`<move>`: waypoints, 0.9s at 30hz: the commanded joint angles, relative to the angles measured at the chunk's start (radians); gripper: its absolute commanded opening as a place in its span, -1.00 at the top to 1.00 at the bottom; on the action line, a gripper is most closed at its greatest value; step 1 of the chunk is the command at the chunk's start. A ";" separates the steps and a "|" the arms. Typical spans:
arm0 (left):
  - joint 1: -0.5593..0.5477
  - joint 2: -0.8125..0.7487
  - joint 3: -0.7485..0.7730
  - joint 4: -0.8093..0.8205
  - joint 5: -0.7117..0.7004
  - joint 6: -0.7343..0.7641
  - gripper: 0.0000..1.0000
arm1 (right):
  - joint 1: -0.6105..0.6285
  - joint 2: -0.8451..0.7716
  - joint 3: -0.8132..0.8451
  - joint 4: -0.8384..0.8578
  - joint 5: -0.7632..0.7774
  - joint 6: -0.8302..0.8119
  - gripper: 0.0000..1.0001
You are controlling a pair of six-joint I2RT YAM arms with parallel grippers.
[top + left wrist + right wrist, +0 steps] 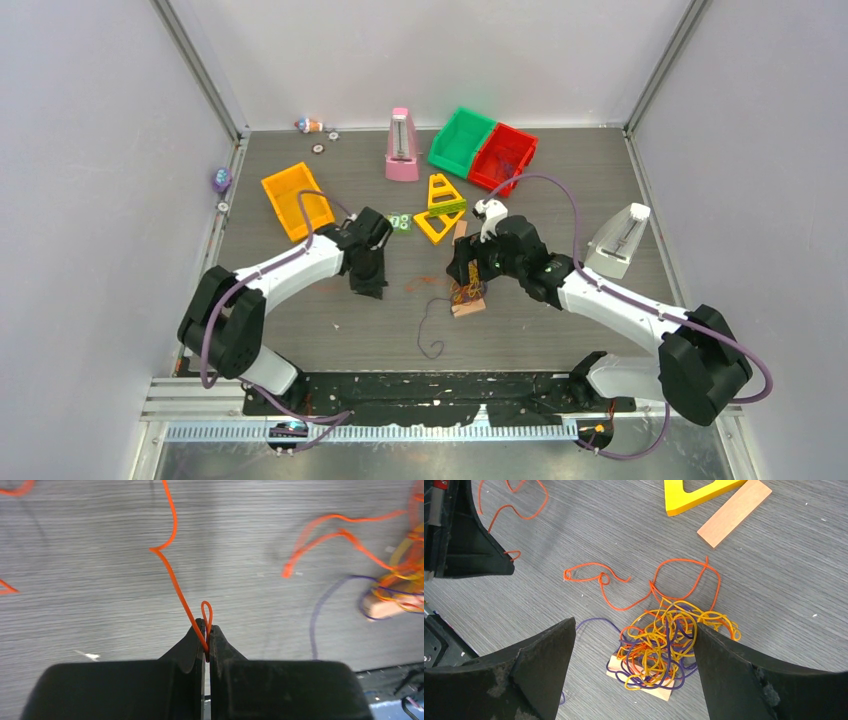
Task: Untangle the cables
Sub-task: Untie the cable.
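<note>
Step in hand, as I judge it: drawing one strand clear of the knot. The black two-finger left gripper (206, 641) is clamped shut on a thin orange-red strand (172, 575). A small loop of it pokes out past the fingertips, and the free length runs off toward 11 o'clock in the left wrist view; whether it joins the heap I cannot tell. To do this well: pull slowly and low over the grey wood-grain table (100, 555), toward 9 o'clock in the top view, and stop if the heap drags along. The hold is at the very tips, so a jerk could slip it. The small tangle of orange-red, yellow and dark purple wire cables (664, 645) lies on a pale wooden block (651, 690), at 3 o'clock from the left gripper and well apart from it. The black right gripper (633, 625) stands wide open, one finger either side of the tangle, holding nothing. Pressing it down on the heap would anchor the pull.
</note>
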 commanded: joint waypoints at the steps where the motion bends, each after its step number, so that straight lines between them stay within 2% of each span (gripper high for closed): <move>1: -0.077 -0.014 0.101 -0.021 0.021 -0.042 1.00 | 0.000 -0.031 0.004 0.036 0.001 0.007 -0.82; 4: -0.099 -0.015 0.143 -0.045 0.016 -0.041 1.00 | -0.001 -0.031 0.003 0.036 0.003 0.007 -0.82; 8: -0.073 -0.035 0.165 -0.074 -0.057 -0.004 1.00 | -0.001 -0.032 -0.003 0.036 0.002 0.010 -0.82; 16: 0.099 -0.065 0.150 -0.103 -0.081 0.106 1.00 | 0.000 -0.048 -0.012 0.027 0.013 0.008 -0.82; 22: 0.224 -0.077 0.101 -0.073 -0.033 0.152 0.99 | 0.000 -0.050 -0.014 0.024 0.013 0.009 -0.82; 26: 0.283 -0.112 0.053 -0.023 -0.015 0.149 0.74 | 0.000 -0.050 -0.017 0.023 0.012 0.010 -0.82; 27: 0.297 -0.118 0.045 -0.017 -0.015 0.149 0.62 | -0.001 -0.051 -0.016 0.021 0.013 0.010 -0.82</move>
